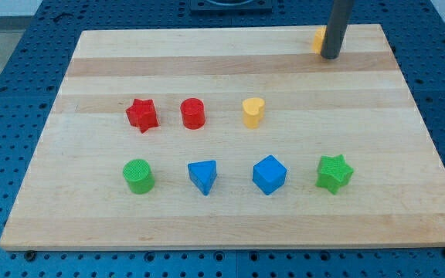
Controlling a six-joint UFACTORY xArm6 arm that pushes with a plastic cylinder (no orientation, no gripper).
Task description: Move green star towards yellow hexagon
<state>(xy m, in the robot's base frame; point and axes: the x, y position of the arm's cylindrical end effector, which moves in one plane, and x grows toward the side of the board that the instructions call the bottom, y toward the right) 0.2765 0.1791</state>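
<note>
The green star (334, 172) lies near the view's bottom right of the wooden board (230, 54). A yellow block (317, 39), partly hidden behind the rod, sits at the view's top right; its shape cannot be made out. Another yellow block (253, 112), rounded on top, stands in the upper row at the middle. My tip (331, 56) rests on the board right beside the top-right yellow block, on its right, far above the green star.
A red star (141, 114) and a red cylinder (193, 113) lie in the upper row at the left. A green cylinder (138, 176), a blue triangular block (203, 176) and a blue cube-like block (269, 174) lie in the lower row.
</note>
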